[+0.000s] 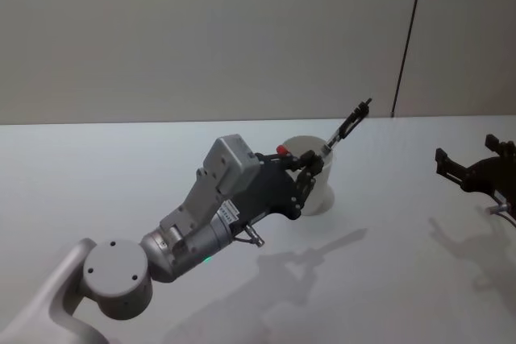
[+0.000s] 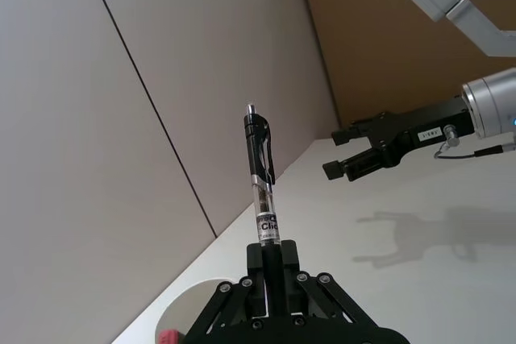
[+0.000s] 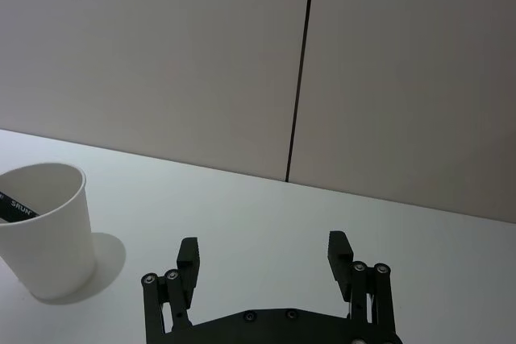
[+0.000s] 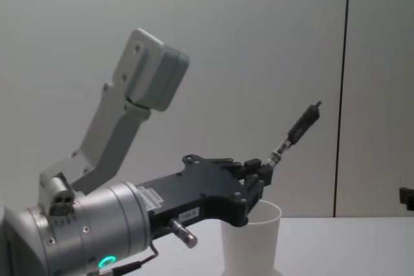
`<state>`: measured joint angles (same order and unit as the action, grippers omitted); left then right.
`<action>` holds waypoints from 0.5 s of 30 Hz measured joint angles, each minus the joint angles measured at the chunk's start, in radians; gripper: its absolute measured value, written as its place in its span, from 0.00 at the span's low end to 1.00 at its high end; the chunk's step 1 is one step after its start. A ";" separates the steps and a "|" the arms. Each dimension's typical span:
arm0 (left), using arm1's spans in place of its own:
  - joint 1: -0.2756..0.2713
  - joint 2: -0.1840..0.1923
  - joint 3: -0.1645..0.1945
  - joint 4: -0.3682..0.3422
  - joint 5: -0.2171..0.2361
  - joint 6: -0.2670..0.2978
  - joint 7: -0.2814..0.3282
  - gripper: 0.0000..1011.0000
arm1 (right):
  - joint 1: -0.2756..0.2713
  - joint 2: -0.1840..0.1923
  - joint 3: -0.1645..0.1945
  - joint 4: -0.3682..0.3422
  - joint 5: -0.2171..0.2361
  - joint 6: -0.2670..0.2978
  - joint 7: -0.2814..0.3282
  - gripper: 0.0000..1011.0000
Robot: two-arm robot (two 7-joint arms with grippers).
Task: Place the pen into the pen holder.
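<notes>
On the robot's left side, the left gripper [image 2: 272, 254] is clenched on the lower barrel of the black-and-clear click pen [image 2: 260, 159]. The pen slants up and away from the gripper, clip end highest. Directly beneath the gripper stands the plain white paper cup [image 1: 321, 189] that serves as the pen holder, on the pale worktop [image 1: 387, 231]. The gripper sits just over the cup's rim, and in the right wrist view the dark thing inside the mouth is another item; the held pen is still outside.

To my eye, the step in hand is still lining up the pen over the cup, grip shut. The let-go would go best if the wrist first tipped the pen a little more upright, and lowered it, so the tip is well down inside before the grip opens. So light a cup could topple if the slanting pen drops against its rim, or if the gripper nudges it on the way out.

Well off to the right of that gripper, the right gripper [image 3: 263, 244] hangs idle above the worktop, jaws apart and empty.
</notes>
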<state>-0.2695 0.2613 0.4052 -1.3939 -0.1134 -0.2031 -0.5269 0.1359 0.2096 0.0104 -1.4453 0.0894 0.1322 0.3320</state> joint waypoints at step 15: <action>-0.030 -0.032 0.020 0.043 0.003 -0.013 -0.032 0.13 | 0.000 0.000 0.000 0.000 0.000 0.000 0.000 0.99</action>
<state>-0.2999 0.2290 0.4249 -1.3511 -0.1106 -0.2164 -0.5586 0.1359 0.2097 0.0104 -1.4453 0.0894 0.1322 0.3320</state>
